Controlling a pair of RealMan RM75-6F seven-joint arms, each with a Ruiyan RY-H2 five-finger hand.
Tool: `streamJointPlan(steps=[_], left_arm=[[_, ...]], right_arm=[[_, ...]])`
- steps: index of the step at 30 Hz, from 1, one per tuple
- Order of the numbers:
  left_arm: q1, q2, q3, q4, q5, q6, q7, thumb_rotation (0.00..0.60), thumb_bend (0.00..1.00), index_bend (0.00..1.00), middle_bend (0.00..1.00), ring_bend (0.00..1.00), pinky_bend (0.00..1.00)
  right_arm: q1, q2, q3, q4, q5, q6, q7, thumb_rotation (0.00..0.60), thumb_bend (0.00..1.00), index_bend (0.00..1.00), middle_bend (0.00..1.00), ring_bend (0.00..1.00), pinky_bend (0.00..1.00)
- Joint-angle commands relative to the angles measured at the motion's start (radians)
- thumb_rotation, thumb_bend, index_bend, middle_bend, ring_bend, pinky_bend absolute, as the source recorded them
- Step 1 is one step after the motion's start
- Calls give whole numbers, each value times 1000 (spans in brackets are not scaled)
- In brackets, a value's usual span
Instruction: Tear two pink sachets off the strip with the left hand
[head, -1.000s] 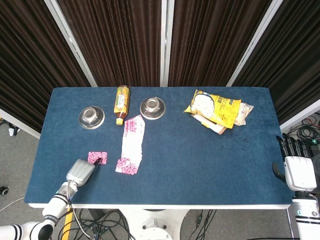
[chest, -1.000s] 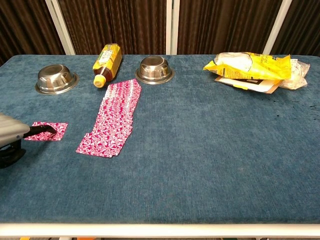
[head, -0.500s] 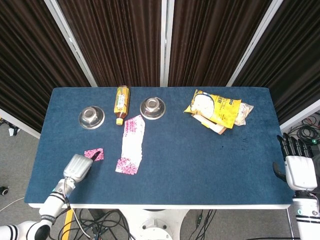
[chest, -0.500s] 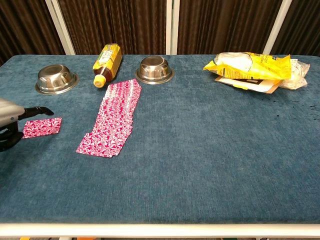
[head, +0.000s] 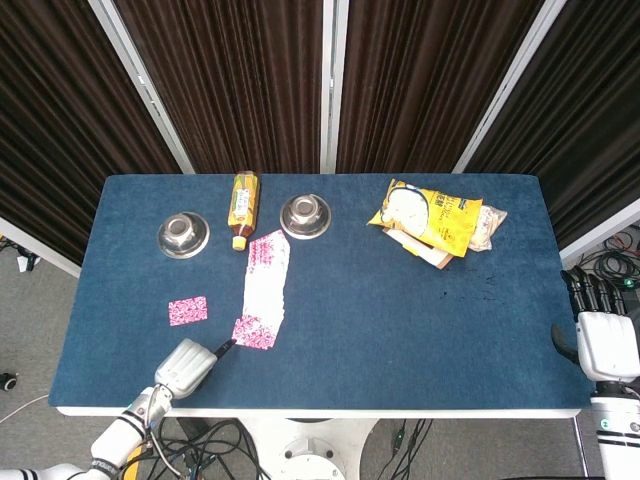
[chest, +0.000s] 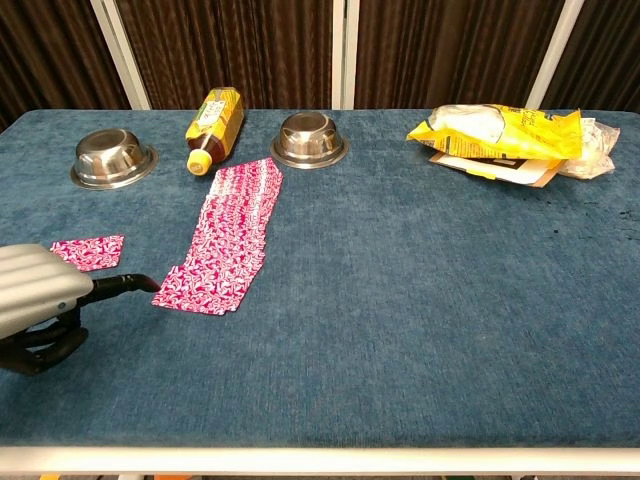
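the strip (head: 266, 290) of pink sachets lies lengthwise on the blue desk (head: 400, 320), its far end near a lying bottle (head: 242, 206) and a metal bowl (head: 305, 215), its near end toward the front left. one torn-off sachet (head: 188, 310) now sits alone on the cloth, well left of the strip; a second ago the left hand (head: 187, 364) had a fingertip on it, and it has since let go and moved right. that hand now holds nothing, one dark finger pointing out just beside the strip's near left corner, the rest hard to read. so one sachet looks done and the second tear seems about to start. the right hand (head: 601, 340) rests off the desk's right edge, idle, fingers apart.
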Motion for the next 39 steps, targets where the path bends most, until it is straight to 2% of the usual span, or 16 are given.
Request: streamJointPlan(steps=[1, 14, 19, 39], left_arm=[[1, -13, -4, 11, -7, -3, 3, 600, 623, 102, 898, 882, 853], [-20, -96, -47, 82, -91, -43, 43, 600, 623, 102, 898, 882, 853], [-22, -108, -40, 79, -99, -50, 43, 600, 623, 102, 898, 882, 853], [-16, -136, 32, 10, -9, -43, 76, 600, 625, 102, 898, 882, 853]], right_arm=[[1, -2, 0, 5, 1, -4, 5, 600, 305, 0, 0, 0, 0], [6, -11, 4, 36, 17, -22, 29, 600, 305, 0, 0, 0, 0], [7, -11, 4, 41, 20, -30, 40, 600, 305, 0, 0, 0, 0], [12, -8, 1, 48, 25, -49, 65, 600, 305, 0, 0, 0, 0]])
